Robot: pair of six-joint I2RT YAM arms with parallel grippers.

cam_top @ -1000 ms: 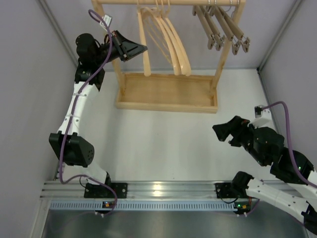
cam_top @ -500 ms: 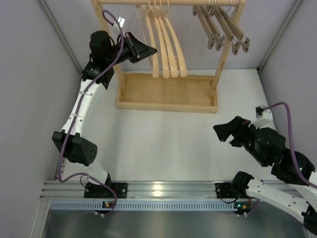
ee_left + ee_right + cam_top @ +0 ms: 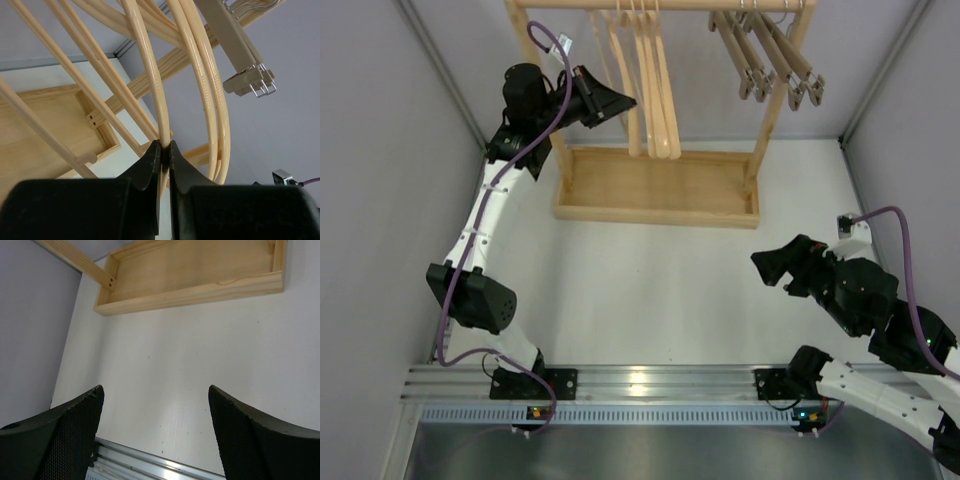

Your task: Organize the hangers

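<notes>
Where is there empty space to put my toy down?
The white table is bare from the rack's tray base down to the metal rail, left of the right gripper. The tray's wooden floor is bare too. Crowded: the rack's top bar, with curved hangers, clamp bars and the left gripper pinching one curved hanger.

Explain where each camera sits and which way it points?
Top external: above and behind the robot, looking down on table, rack, left arm and right arm, left tool and right tool.
Left wrist: on the left arm, facing into the rack, close on the pale hanger its shut tool pinches; only its fingers show.
Right wrist: on the right arm, tilted down over the table toward the rack's tray; its open fingers show.
Shared: both wrist views catch the tray.
</notes>
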